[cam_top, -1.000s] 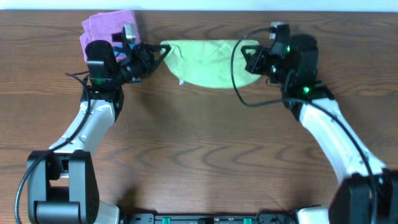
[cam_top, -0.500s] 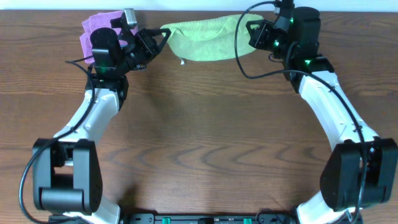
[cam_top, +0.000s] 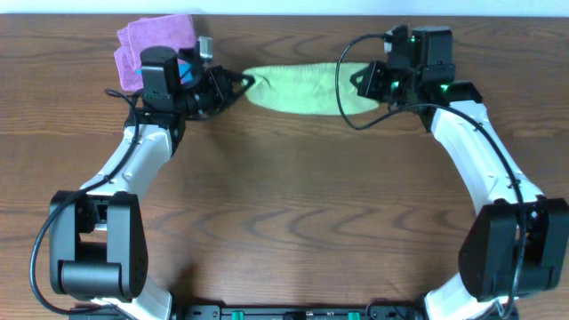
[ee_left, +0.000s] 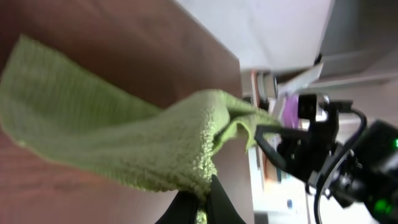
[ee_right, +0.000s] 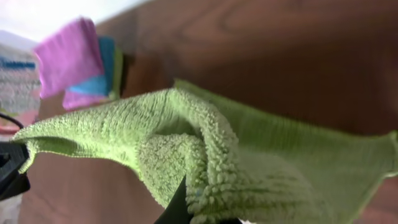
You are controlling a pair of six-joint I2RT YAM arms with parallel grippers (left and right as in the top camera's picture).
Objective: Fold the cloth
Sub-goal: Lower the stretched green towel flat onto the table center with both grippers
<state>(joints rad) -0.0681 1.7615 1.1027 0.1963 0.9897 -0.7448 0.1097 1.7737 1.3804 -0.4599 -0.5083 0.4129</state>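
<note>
A light green cloth hangs stretched between my two grippers near the table's far edge. My left gripper is shut on its left corner; in the left wrist view the black fingers pinch the cloth. My right gripper is shut on its right corner; in the right wrist view the cloth bunches over the fingers, which are mostly hidden. The cloth's lower part trails toward the table.
A stack of folded cloths, pink on top with blue beneath, lies at the far left corner behind my left arm. It also shows in the right wrist view. The table's far edge is just behind the cloth.
Both grippers have come back toward me and down with the cloth. The cloth now looks narrower and more stretched out between them.
</note>
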